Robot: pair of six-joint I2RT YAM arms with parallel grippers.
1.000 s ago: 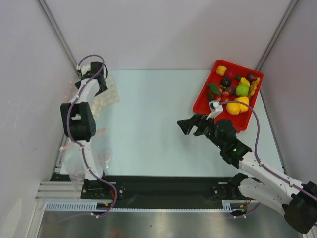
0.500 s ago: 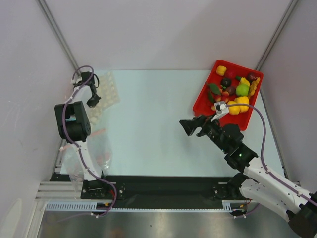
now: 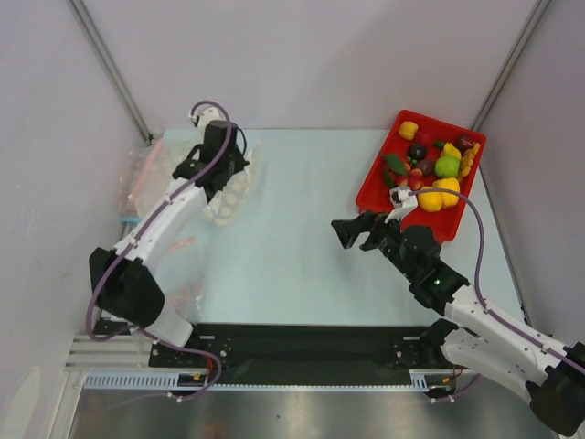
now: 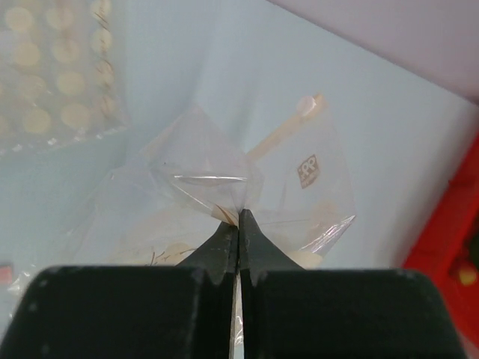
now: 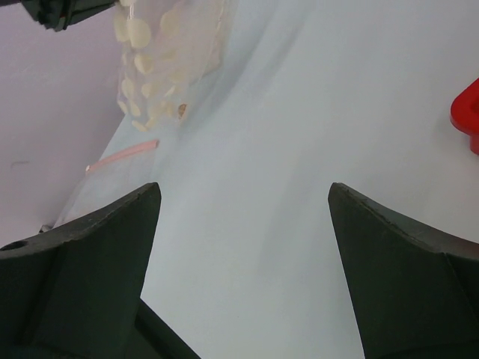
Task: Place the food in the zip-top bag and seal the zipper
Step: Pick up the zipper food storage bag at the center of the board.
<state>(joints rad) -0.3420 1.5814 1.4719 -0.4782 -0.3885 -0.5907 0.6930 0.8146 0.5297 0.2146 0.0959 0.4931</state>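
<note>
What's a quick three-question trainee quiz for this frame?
1. True or false: the right gripper holds food.
2. Fill in: the left gripper is shut on the ___.
3. Where is all the food? A in the tray; B in the left gripper; C in the right gripper.
Key: 1 false, it is open and holds nothing; 2 bag; 3 A.

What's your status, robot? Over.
Left jaws shut on zip-top bag. Right jaws open, empty. Food in red tray. Dimpled sheet beside bag.
</note>
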